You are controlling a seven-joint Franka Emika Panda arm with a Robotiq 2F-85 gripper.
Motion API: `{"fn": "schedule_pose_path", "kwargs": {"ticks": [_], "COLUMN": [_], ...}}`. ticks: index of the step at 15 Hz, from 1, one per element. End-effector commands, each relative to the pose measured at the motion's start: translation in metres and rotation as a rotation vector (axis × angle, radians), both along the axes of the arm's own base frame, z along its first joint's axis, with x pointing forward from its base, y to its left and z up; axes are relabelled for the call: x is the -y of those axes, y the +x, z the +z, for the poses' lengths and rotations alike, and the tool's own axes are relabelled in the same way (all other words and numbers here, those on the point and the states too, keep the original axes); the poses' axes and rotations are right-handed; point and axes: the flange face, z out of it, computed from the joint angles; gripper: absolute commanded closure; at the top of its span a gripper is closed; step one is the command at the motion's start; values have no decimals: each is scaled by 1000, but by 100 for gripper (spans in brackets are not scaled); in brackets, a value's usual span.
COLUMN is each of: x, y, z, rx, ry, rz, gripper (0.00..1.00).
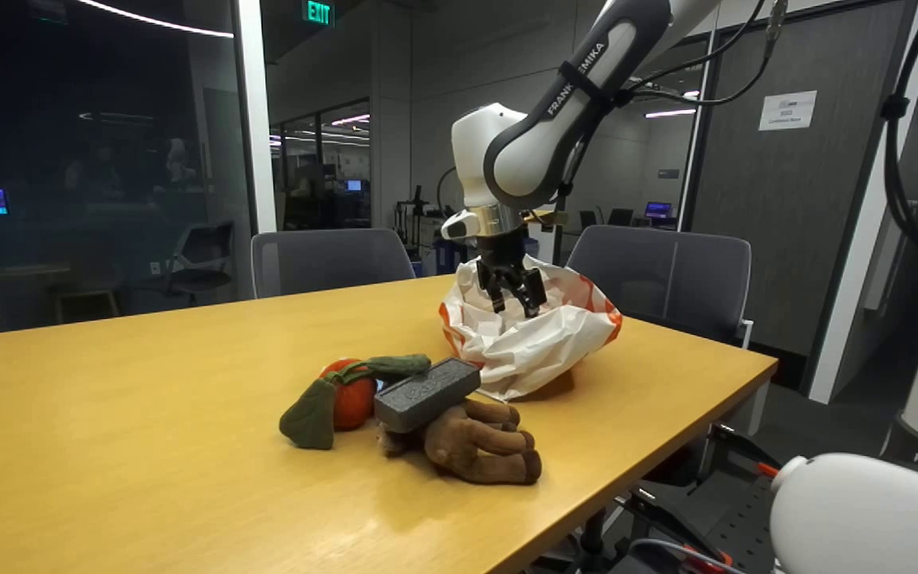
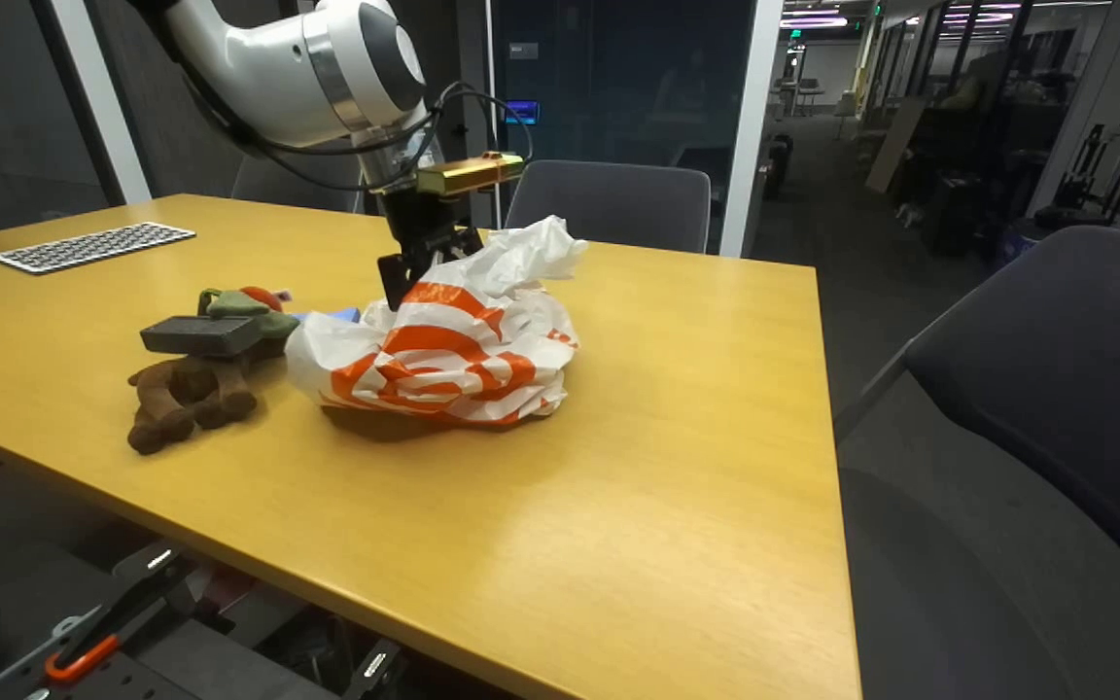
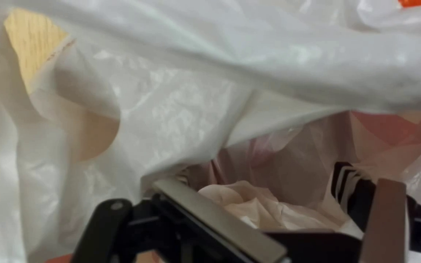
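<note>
A crumpled white plastic bag with orange markings (image 1: pixel 535 351) lies on the table, its mouth facing up; the wrist view shows its folds (image 3: pixel 181 109) close up. My gripper (image 1: pixel 516 301) points down into the bag's mouth. In the wrist view the gripper (image 3: pixel 263 177) stands open, fingers wide apart, with loose bag film between and beyond them. The left finger's tip lies close against a fold; I cannot tell how firmly it touches. A dark shape (image 3: pixel 313 243) low between the fingers is unclear. The near side of the bag partly hides the gripper (image 2: pixel 432 272) in an exterior view.
Beside the bag lie a brown plush animal (image 1: pixel 467 446), a dark grey block (image 1: pixel 427 395) resting on it, and a red-orange plush with green leaves (image 1: pixel 351 399). A light blue item (image 2: pixel 341 315) shows near the bag. A keyboard (image 2: pixel 93 247) and chairs (image 1: pixel 658 275) stand farther off.
</note>
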Motion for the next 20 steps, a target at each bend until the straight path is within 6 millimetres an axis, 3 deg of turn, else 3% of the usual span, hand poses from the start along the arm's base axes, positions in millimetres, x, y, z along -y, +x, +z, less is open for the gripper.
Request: {"fn": "schedule_pose_path", "kwargs": {"ticks": [1, 4, 9, 17, 18, 20], "x": [-2, -12, -23, -17, -14, -8], "y": [11, 13, 20, 27, 26, 26], "z": [7, 7, -12, -24, -24, -24], "rx": [95, 90, 102, 142, 136, 128], "ry": [-106, -94, -25, -114, -109, -113], "rz": [63, 169, 292, 475, 479, 491], "gripper": [0, 0, 0, 0, 20, 32]}}
